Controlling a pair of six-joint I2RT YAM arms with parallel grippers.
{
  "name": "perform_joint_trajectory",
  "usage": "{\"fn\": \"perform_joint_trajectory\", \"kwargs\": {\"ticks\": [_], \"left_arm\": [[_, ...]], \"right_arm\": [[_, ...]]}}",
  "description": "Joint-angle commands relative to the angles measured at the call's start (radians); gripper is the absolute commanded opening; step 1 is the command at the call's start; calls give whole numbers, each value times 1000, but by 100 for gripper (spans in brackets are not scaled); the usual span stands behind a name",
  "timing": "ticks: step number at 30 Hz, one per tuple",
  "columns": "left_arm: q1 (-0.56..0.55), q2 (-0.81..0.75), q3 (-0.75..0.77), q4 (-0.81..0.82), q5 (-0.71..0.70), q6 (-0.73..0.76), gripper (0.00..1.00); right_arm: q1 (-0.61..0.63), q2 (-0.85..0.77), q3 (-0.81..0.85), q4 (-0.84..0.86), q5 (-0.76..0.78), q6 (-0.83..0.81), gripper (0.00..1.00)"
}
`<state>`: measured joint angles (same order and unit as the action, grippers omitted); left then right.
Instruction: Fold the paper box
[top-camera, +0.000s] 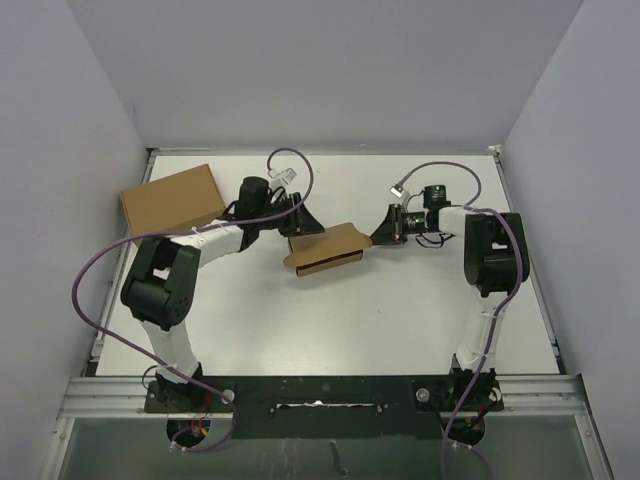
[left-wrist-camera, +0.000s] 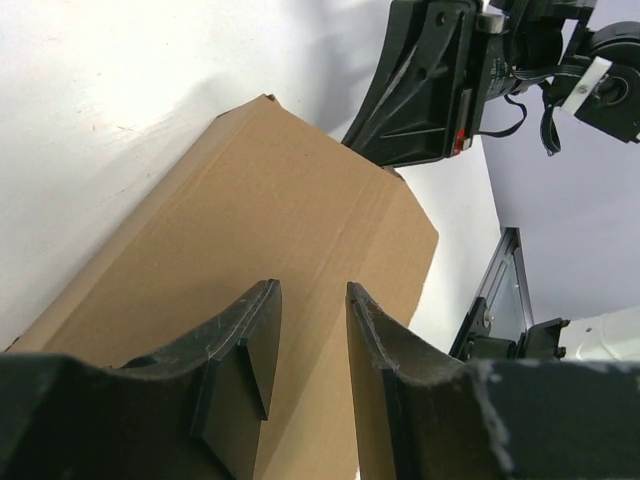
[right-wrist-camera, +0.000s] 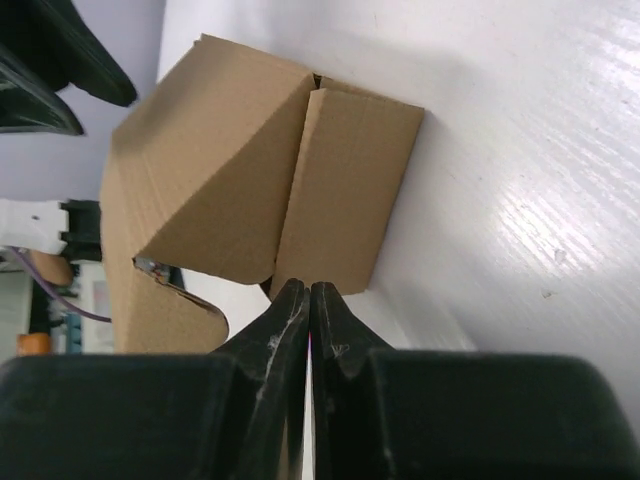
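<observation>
The paper box (top-camera: 328, 248), brown cardboard and partly folded, lies flat at the middle of the white table. My left gripper (top-camera: 304, 224) hovers over its left end. In the left wrist view this gripper (left-wrist-camera: 312, 287) stands open, with only the box's top panel (left-wrist-camera: 250, 200) showing through the gap. My right gripper (top-camera: 378, 236) sits at the box's right end. In the right wrist view it (right-wrist-camera: 308, 288) is nearly shut, its tips closed on the lower edge of a folded end flap (right-wrist-camera: 345, 190).
A larger plain brown box (top-camera: 172, 197) stands at the back left of the table, beside the left arm's elbow. Purple cables (top-camera: 90, 270) loop off both arms. Grey walls close the table in on three sides, and a metal rail (top-camera: 320, 390) runs along the near edge.
</observation>
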<state>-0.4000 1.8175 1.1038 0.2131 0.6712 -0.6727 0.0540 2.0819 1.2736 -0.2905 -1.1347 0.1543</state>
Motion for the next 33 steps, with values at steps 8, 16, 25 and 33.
{"fn": "perform_joint_trajectory", "kwargs": {"ticks": [8,16,25,33], "left_arm": [[-42,110,89,15,31,7,31],[-45,122,92,-8,24,19,31],[-35,124,94,-17,24,24,31],[-33,123,96,-26,25,27,31]], "right_arm": [[26,44,-34,283,-129,311,6],[46,74,13,153,-124,220,33],[17,70,8,137,-162,190,47],[42,75,11,108,-177,158,54]]}}
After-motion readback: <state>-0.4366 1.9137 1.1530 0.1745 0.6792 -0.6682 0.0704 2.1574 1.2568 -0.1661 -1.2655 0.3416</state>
